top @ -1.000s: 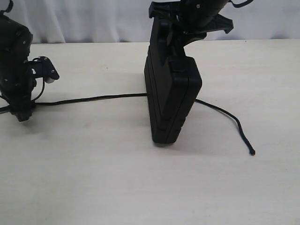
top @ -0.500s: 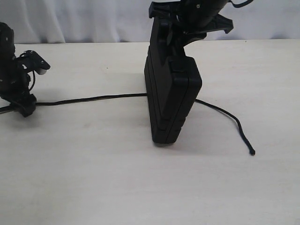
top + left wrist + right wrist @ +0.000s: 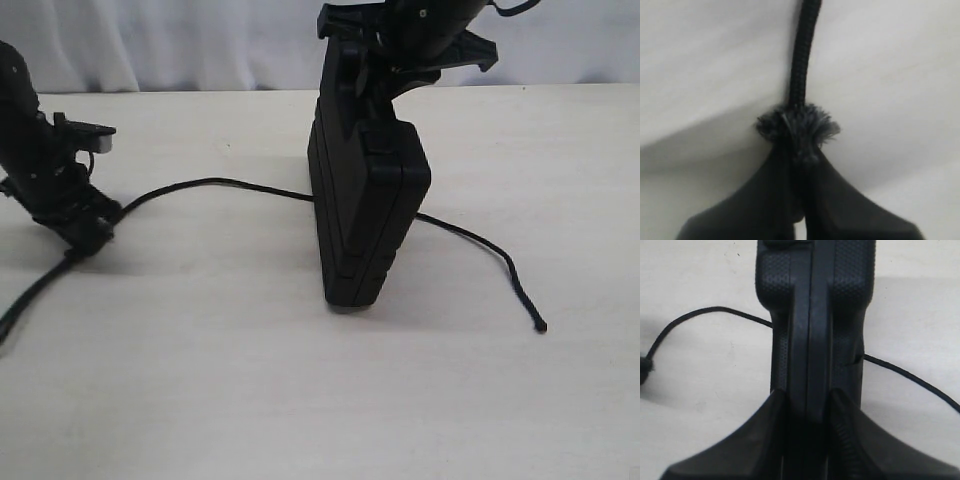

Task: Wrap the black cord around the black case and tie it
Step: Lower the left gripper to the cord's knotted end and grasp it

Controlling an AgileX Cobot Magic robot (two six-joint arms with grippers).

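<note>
The black case (image 3: 365, 210) stands on its narrow end in the middle of the table, held upright from above by my right gripper (image 3: 385, 70), which is shut on its upper edge (image 3: 812, 340). The black cord (image 3: 220, 184) runs under or behind the case from left to right and ends in a knotted tip (image 3: 540, 326) on the right. My left gripper (image 3: 85, 228) is low on the table at the left, shut on the cord at a frayed knot (image 3: 797, 125). More cord trails from it toward the lower left corner (image 3: 25, 300).
The pale tabletop (image 3: 300, 400) spreads out in front of the case. A white curtain (image 3: 200, 40) hangs behind the table's far edge. The cord's right stretch (image 3: 910, 375) lies loose on the table beside the case.
My left gripper has swung right and toward the front with the cord, and its wrist has turned. The cord, straight before, now bows up in an arc. The case and right gripper have stayed put.
</note>
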